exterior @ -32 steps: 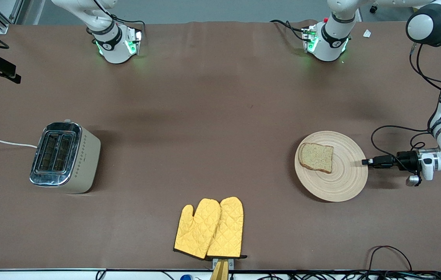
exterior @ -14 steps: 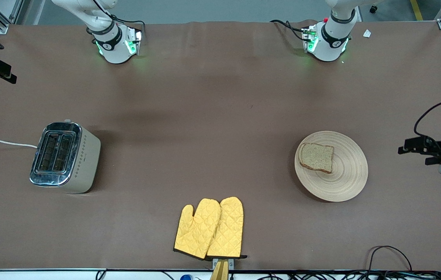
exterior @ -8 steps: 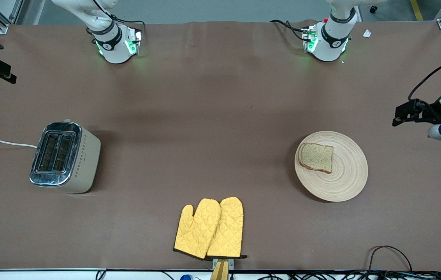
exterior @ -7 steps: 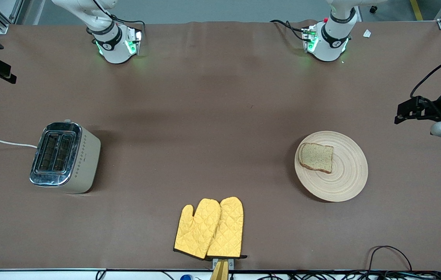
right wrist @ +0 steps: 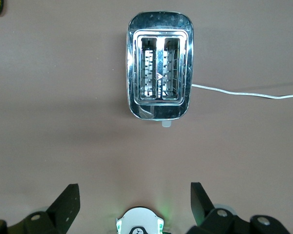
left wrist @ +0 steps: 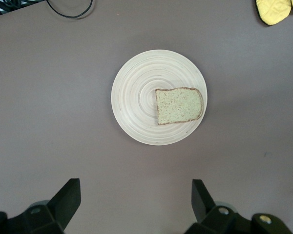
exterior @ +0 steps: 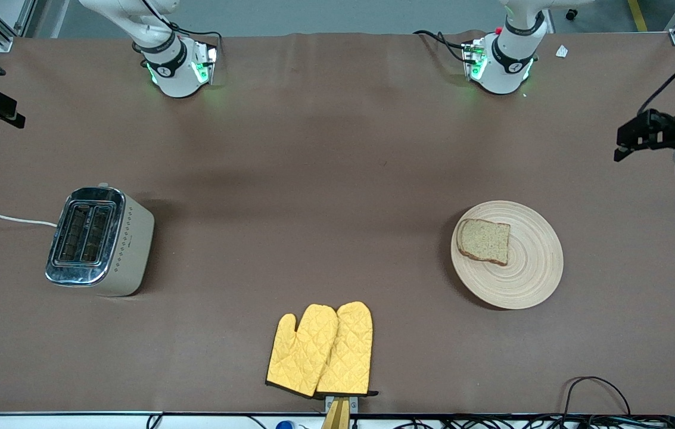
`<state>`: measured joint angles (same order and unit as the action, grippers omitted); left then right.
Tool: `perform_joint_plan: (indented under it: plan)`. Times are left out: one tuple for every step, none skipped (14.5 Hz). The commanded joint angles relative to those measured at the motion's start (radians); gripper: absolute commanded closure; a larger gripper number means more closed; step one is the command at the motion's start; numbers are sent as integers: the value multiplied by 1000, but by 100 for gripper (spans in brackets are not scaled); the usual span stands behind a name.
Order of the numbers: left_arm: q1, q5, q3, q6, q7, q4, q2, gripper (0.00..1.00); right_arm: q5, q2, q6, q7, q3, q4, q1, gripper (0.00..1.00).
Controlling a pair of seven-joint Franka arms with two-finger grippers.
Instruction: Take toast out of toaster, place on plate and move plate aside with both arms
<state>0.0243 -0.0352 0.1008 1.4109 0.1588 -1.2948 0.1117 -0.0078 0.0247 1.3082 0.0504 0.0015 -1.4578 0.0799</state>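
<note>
The toast (exterior: 484, 241) lies flat on the round wooden plate (exterior: 529, 271), on the part of it toward the right arm's end. My left gripper (exterior: 622, 145) hangs open and empty in the air over the left arm's end of the table, well apart from the plate. The left wrist view looks straight down on the plate (left wrist: 136, 97) and the toast (left wrist: 179, 105), with my left gripper (left wrist: 135, 195) open above bare table. My right gripper (right wrist: 134, 200) is open and empty high above the table near the toaster (right wrist: 160, 66), and waits.
The two-slot toaster (exterior: 99, 240) stands toward the right arm's end, its white cord (exterior: 3, 218) running off the table. A pair of yellow oven mitts (exterior: 322, 350) lies near the table's front edge. Cables (exterior: 596, 387) trail at that edge near the left arm's end.
My left gripper has drawn back from the plate's rim, risen and swung over the table's end toward its base. Plate, toast and the right arm have stayed put.
</note>
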Motion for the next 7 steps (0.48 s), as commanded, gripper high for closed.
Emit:
perform_joint_plan:
  plan:
    - [22,-22,-1,-3,-118,-70,-66,0,-4,0,-10,2,15,10,15,0]
    - [23,-22,-1,-3,-145,-98,-87,0,-3,1,-12,2,15,10,14,0]
    - [25,-11,-1,-3,-175,-113,-98,0,-3,6,-12,-6,20,8,11,0]
    - [25,-8,-1,-3,-217,-113,-96,0,-3,9,-12,-10,25,10,11,0]
    - [25,-8,-1,-3,-237,-113,-96,0,-1,15,-17,-7,23,13,11,0]
    - [25,-9,0,-3,-242,-109,-92,0,0,21,-33,-4,22,33,12,0]
    - [26,-8,0,-1,-239,-106,-84,0,5,21,-61,-4,21,51,12,0]
